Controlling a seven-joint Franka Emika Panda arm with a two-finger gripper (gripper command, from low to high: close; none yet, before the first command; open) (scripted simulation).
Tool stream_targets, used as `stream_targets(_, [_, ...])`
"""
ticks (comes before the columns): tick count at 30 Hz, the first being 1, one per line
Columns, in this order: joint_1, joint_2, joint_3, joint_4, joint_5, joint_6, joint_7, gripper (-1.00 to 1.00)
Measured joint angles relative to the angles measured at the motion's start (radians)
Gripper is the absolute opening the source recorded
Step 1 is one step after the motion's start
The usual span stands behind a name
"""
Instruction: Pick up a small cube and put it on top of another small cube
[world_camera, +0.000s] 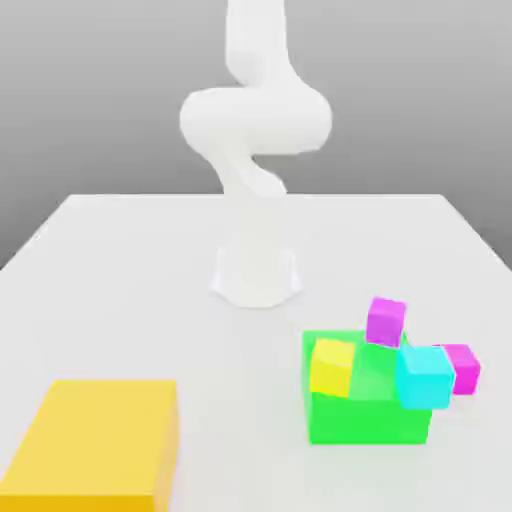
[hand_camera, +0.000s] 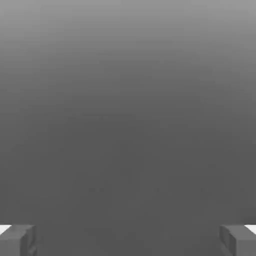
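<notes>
Claw (hand_camera: 128, 241) fingers stand wide open in the hand view, one on each side, with nothing between them but plain gray. The white arm (world_camera: 256, 120) rises from its base (world_camera: 256, 278) on the pale table (world_camera: 130, 290), reaching up out of the exterior view's top edge. The small pinkish-magenta cube (world_camera: 464, 369) lies well apart from the claw, down at the exterior view's right, partly hidden behind the cyan cube (world_camera: 424, 377). Near it are the green block (world_camera: 368, 422), the violet cube (world_camera: 386, 321) and the small yellow cube (world_camera: 332, 368), which overlaps the block's top in view. A large yellow-orange block (world_camera: 95, 435) sits toward the exterior view's left.
</notes>
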Motion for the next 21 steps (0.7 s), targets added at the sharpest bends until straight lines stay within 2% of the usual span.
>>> stream_targets(14, [0.355, 0.513, 0.133, -0.239, 0.037, 0.289, -0.471, 0.00])
stream_targets(18, [0.449, 0.659, 0.195, -0.306, 0.006, 0.372, -0.573, 0.00])
stream_targets(21, [0.507, 0.771, 0.221, -0.354, -0.055, 0.433, -0.621, 0.00])
